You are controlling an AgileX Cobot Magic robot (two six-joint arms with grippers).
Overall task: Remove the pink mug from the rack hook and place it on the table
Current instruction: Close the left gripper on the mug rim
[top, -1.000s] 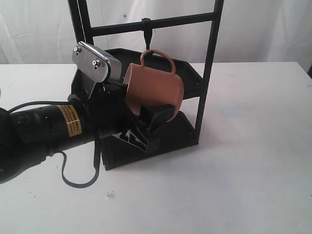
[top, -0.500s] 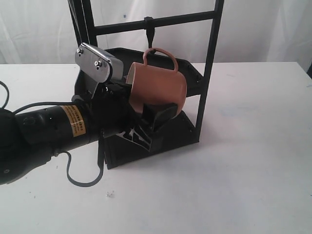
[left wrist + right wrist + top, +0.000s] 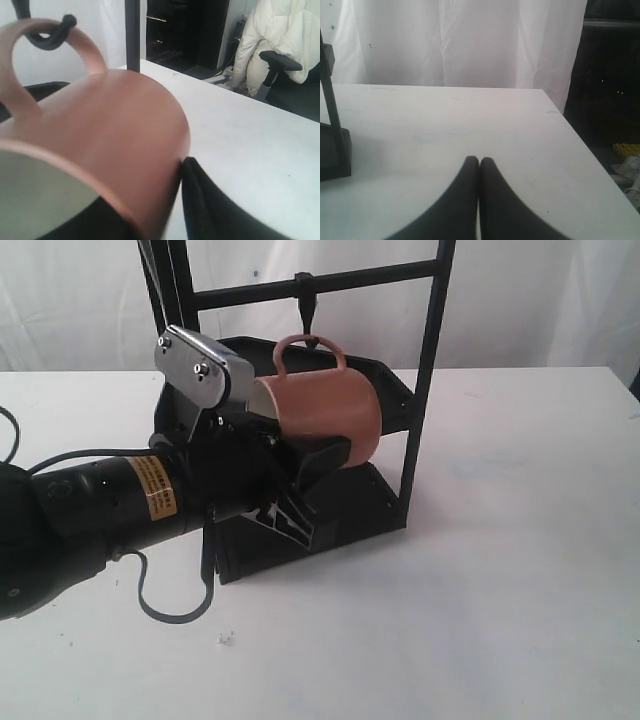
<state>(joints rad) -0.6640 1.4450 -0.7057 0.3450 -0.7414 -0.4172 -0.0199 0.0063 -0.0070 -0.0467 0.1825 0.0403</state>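
Left wrist view: my left jaws pinch the mug (image 3: 115, 130), hook (image 3: 50, 39) inside its handle (image 3: 10, 70). Right jaws are pressed together.

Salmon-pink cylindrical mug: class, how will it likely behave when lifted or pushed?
The salmon-pink cylindrical mug looks rigid, undeformed while clamped. Its round wall would probably roll if laid sideways. Its loop handle may snag the black curved hook.

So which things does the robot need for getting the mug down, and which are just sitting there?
Part of the job: pink mug, its handle on the rack hook; left gripper, clamped on the mug; table.

Just there: right gripper, shut above the table; rack shelves; white curtain; black chair.
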